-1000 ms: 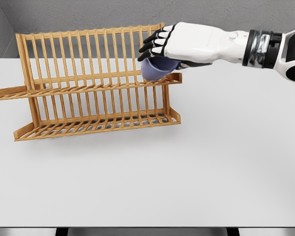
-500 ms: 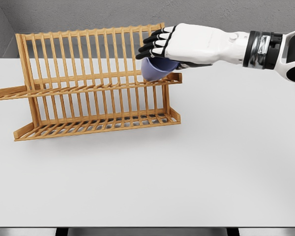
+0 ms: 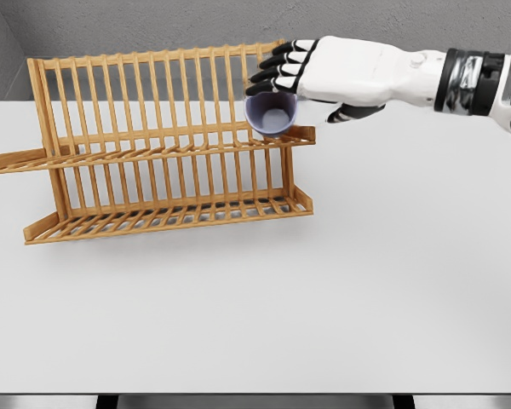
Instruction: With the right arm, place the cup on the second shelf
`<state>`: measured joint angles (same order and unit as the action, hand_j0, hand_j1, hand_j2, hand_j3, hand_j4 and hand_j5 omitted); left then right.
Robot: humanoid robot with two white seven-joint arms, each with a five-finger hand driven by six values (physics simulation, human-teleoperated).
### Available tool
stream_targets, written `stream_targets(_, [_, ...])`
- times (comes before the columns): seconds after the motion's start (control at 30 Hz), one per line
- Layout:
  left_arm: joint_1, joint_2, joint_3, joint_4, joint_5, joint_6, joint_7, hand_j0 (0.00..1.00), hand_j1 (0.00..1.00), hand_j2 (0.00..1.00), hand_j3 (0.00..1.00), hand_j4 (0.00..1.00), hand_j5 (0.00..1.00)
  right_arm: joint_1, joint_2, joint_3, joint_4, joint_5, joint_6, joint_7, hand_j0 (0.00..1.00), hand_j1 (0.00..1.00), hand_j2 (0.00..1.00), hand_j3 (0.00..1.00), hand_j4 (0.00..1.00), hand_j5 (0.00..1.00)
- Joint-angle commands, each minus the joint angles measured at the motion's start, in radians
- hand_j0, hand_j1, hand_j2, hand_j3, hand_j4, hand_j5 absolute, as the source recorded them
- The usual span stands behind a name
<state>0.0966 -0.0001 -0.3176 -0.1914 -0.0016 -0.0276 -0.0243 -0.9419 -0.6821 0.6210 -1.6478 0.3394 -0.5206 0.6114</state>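
So, right hand (image 3: 319,72) reaches in from the picture's right, over the right end of the wooden dish rack (image 3: 162,141). Fingers (image 3: 277,72) dark-tipped, extended and only loosely bent, pointing left across the rack's top rail. Cup (image 3: 271,113) sits directly under those fingers, blue-purple, tipped on its side so the open mouth faces the camera. Its upper rim lies right against the underside of the fingers; whether they actually press it or just touch, cannot tell. Thumb (image 3: 351,112) hangs below the palm, to the right of the cup, apart from it. No wrapped grasp visible, hand looks mostly open.

Cup's lower edge rests on the upper shelf (image 3: 153,153) of the rack, at its far right end, just beside the short end bar. Lower shelf (image 3: 170,215) is below, nearer the camera. Rack stands on a white table (image 3: 324,298), angled a little, left end lower in the picture. Grey wall (image 3: 153,25) behind. White forearm (image 3: 409,72) with a dark wrist band runs off the right edge. Left arm not in view.
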Motion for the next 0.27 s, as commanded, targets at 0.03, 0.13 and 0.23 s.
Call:
stream_targets(0.03, [0.000,0.000,0.000,0.000,0.000,0.000,0.000,1.00,1.00,1.00,1.00,1.00,1.00,0.024,-0.074,-0.191,0.066,-0.007,0.002,-0.001,1.00,1.00,1.00,1.00,1.00,1.00])
stream_targets(0.13, [0.000,0.000,0.000,0.000,0.000,0.000,0.000,1.00,1.00,1.00,1.00,1.00,1.00,0.409,-0.114,-0.745,0.288,-0.016,-0.082,-0.001,1.00,1.00,1.00,1.00,1.00,1.00])
stream_targets(0.23, [0.000,0.000,0.000,0.000,0.000,0.000,0.000,1.00,1.00,1.00,1.00,1.00,1.00,0.633,-0.093,-0.870,0.407,-0.013,-0.090,-0.001,1.00,1.00,1.00,1.00,1.00,1.00])
